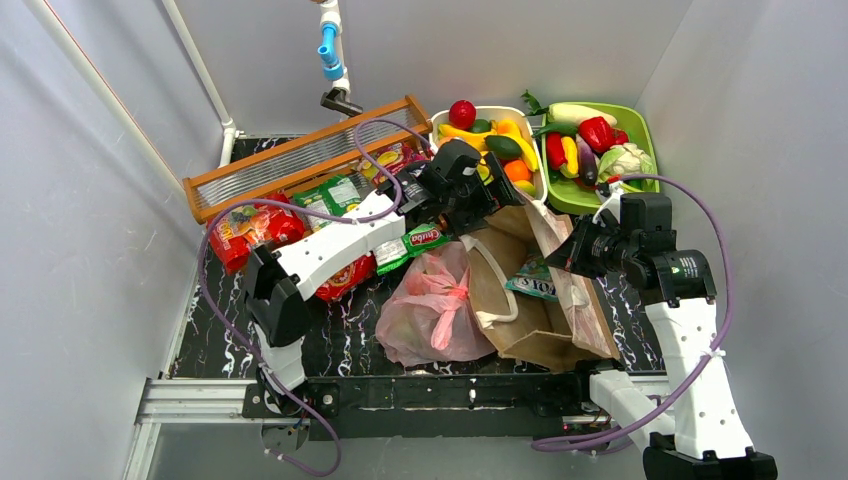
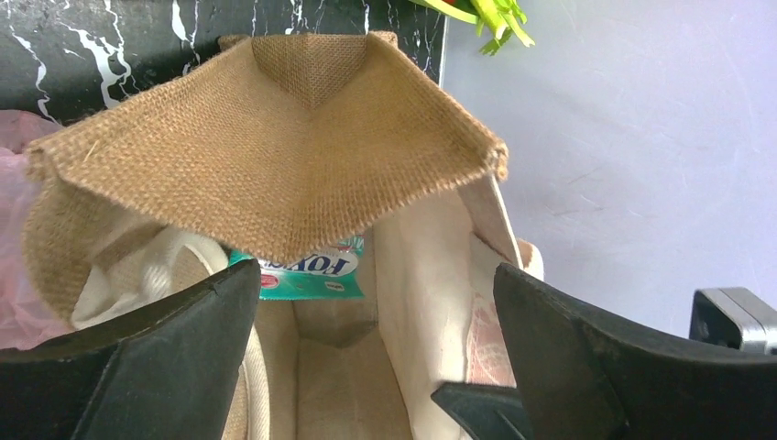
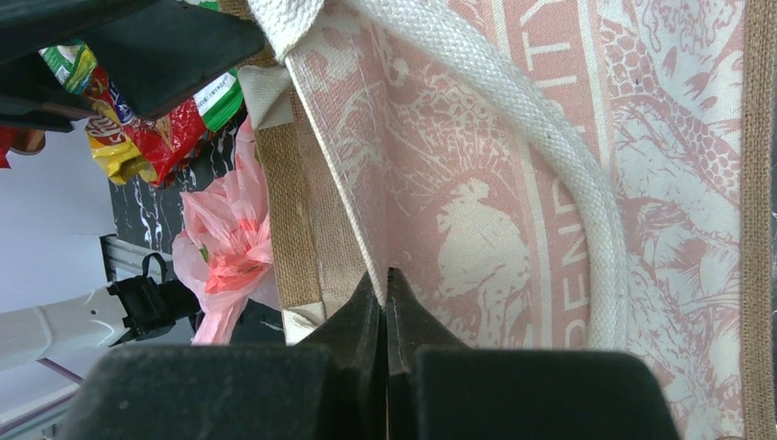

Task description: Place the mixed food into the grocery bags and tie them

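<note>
1. My left gripper [image 2: 374, 275]: jaws spread wide, nothing between them, hanging over the open mouth of the brown burlap bag [image 2: 302, 156].
2. My right gripper [image 3: 385, 275]: fingers pressed together. The edge of the bag's pink-printed side panel runs into the tips, so it seems pinched there, though the contact itself is hidden.
3. Brown burlap bag: on the right part of the table, standing upright, mouth facing up, cream lining showing. A white rope handle [image 3: 550, 156] loops across the printed panel.
4. Teal snack packet [image 2: 307, 270]: inside the bag, partly under the folded-in burlap flap.
5. Pink plastic bag [image 1: 435, 310]: touching the burlap bag's left side, handles bunched on top.
6. Loose snack packets [image 1: 250, 225]: red and green, heaped toward the left edge of the table [image 1: 340, 330], some under my left arm.
7. Toy fruits [image 1: 505, 145]: in the white basket [image 1: 437, 120], at the far edge.
8. Toy vegetables [image 1: 598, 132]: in the green tray [image 1: 645, 120], far right corner, just beside the basket.
9. Wooden rack [image 1: 300, 155]: far left, set at a slant.
</note>
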